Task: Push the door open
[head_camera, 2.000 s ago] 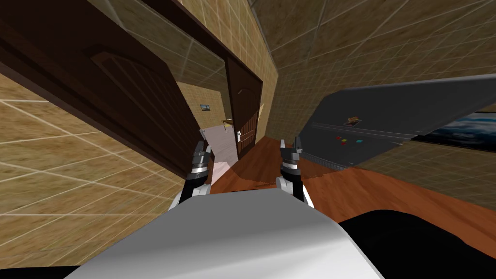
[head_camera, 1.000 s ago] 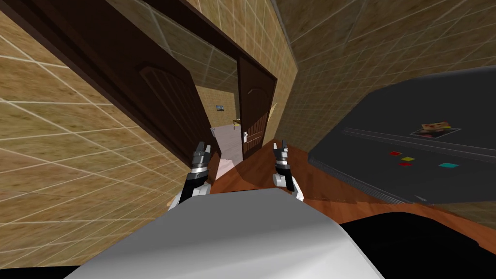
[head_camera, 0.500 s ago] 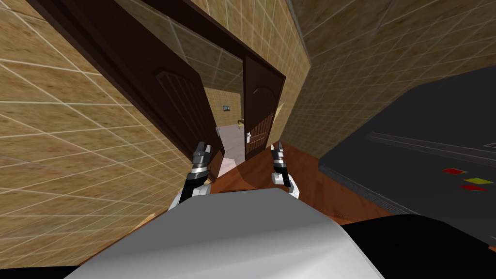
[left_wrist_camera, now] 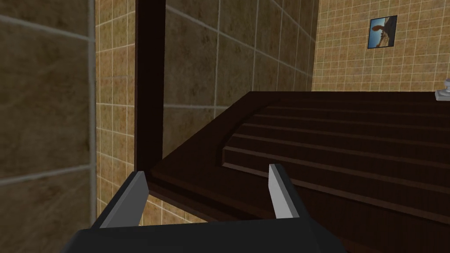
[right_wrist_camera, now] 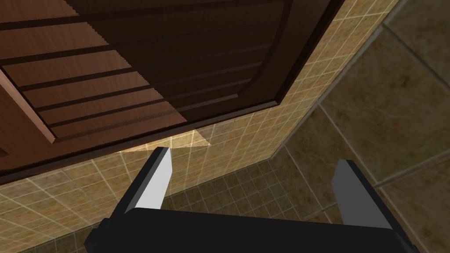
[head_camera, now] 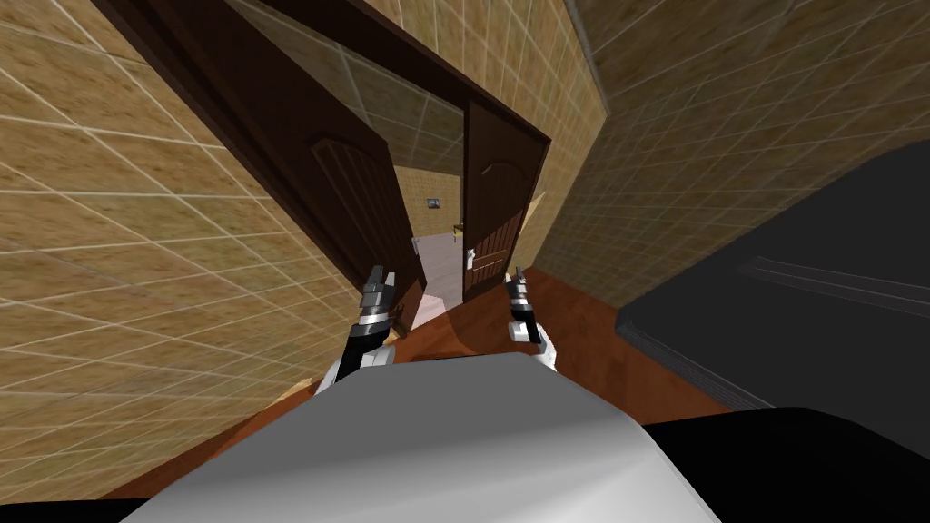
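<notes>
Tiled walls (head_camera: pixel 136 272) frame a dark door (head_camera: pixel 495 218), ajar, just ahead of the right jaws (likely the nearer pair); left jaws and right both stand apart.

Head camera looks steeply down and forward (rolled) at the doorway (head_camera: pixel 442 254) ahead. Left wrist camera sits close to a dark door panel (left_wrist_camera: pixel 342 145), sharing the wall picture (left_wrist_camera: pixel 382 31) with the head view; right wrist camera faces a brown panel (right_wrist_camera: pixel 132 66).
</notes>
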Tool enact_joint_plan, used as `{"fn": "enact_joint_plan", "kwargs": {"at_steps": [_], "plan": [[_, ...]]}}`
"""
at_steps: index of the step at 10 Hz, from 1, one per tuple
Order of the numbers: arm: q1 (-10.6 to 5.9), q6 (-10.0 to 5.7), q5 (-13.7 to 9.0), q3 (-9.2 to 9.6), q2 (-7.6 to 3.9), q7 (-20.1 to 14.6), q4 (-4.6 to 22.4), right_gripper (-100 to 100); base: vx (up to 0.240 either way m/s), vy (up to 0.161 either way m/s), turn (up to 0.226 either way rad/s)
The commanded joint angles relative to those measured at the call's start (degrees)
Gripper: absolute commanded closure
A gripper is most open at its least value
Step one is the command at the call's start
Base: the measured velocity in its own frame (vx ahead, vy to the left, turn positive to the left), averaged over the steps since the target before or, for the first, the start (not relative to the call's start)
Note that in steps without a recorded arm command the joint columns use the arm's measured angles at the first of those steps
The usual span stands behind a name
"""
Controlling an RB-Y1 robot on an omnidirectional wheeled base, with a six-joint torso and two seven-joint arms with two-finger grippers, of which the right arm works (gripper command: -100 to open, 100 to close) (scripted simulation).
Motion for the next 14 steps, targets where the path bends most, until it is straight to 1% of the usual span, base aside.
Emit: {"fn": "enact_joint_plan", "kwargs": {"at_steps": [1, 2, 3, 4, 6, 7, 8, 10, 11, 12, 14], "plan": [[-1.71, 0.19, -0.4, -0.06, -0.84, -0.1, 2.9, -100, 0.040, -0.079, 0.242], [-2.78, 0.28, -0.7, -0.09, -1.38, -0.1, 4.8, -100, 0.042, -0.095, 0.222], [-2.78, 0.28, -0.7, -0.09, -1.38, -0.1, 5.5, -100, 0.025, -0.067, 0.041], [-3.87, 0.36, -0.9, -0.12, -1.91, -0.2, 7.6, -100, 0.023, -0.051, 0.109], [-6.09, 0.54, -1.5, -0.19, -2.98, -0.2, 11.2, -100, 0.025, -0.073, 0.233], [-6.09, 0.54, -1.5, -0.19, -2.98, -0.2, 11.9, -100, 0.026, -0.065, 0.049], [-7.20, 0.62, -1.7, -0.23, -3.52, -0.3, 13.7, -100, 0.027, -0.059, 0.112], [-9.42, 0.80, -2.3, -0.30, -4.57, -0.3, 17.5, -100, 0.027, -0.079, 0.220], [-9.42, 0.80, -2.3, -0.30, -4.57, -0.3, 18.3, -100, 0.019, -0.065, 0.063], [-10.53, 0.89, -2.5, -0.33, -5.10, -0.4, 20.5, -100, 0.026, -0.051, 0.104], [-12.75, 1.06, -3.1, -0.40, -6.15, -0.5, 24.1, -100, 0.013, -0.085, 0.231]]}}
